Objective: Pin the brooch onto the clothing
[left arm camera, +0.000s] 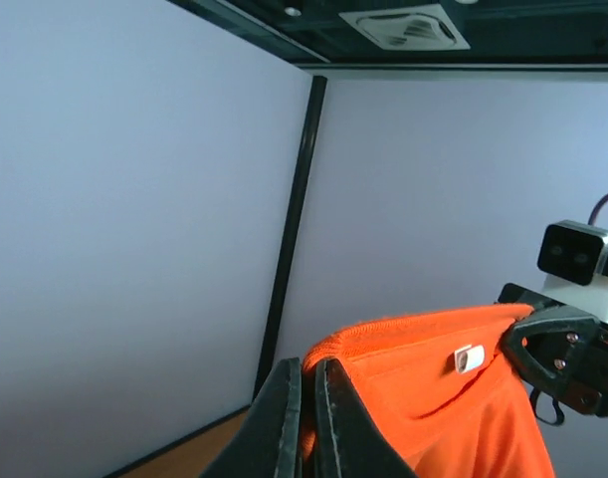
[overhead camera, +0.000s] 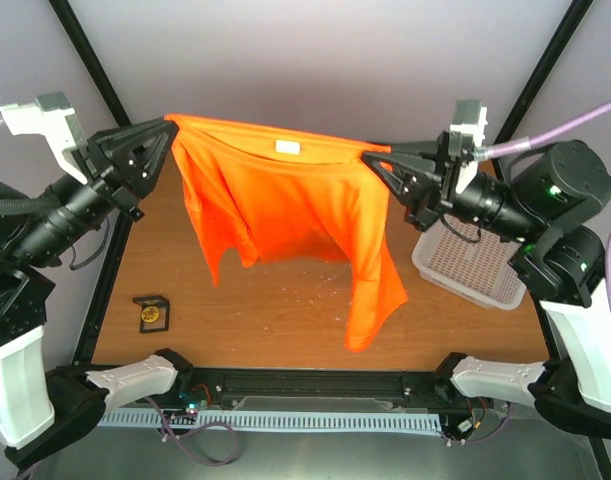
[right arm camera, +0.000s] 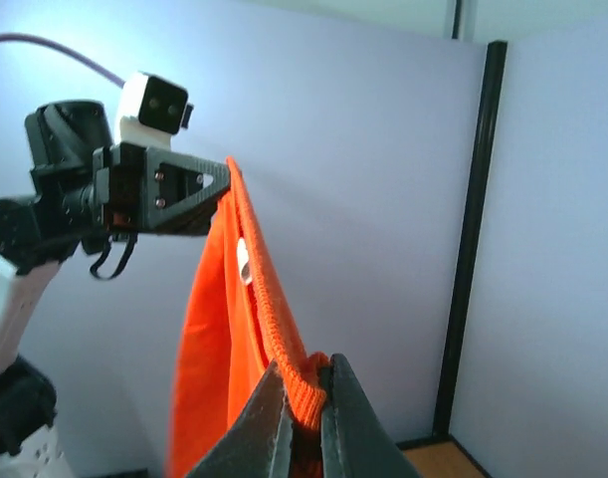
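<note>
The orange T-shirt (overhead camera: 285, 205) hangs stretched in the air between both grippers, above the wooden table, with its white neck label (overhead camera: 287, 149) facing up. My left gripper (overhead camera: 170, 125) is shut on the shirt's left top edge, and the ribbed collar sits pinched between its fingers in the left wrist view (left arm camera: 308, 373). My right gripper (overhead camera: 370, 155) is shut on the right top edge, with ribbed fabric between its fingers in the right wrist view (right arm camera: 302, 383). The brooch (overhead camera: 149, 316) shows as a tiny golden-brown spot inside a small black square box on the table at the front left, far from both grippers.
The black box (overhead camera: 151, 300) lies near the table's front left corner. A white perforated basket (overhead camera: 475, 270) stands at the right edge, under the right arm. Black frame posts stand at the back corners. The shirt's lower right sleeve hangs down towards the table.
</note>
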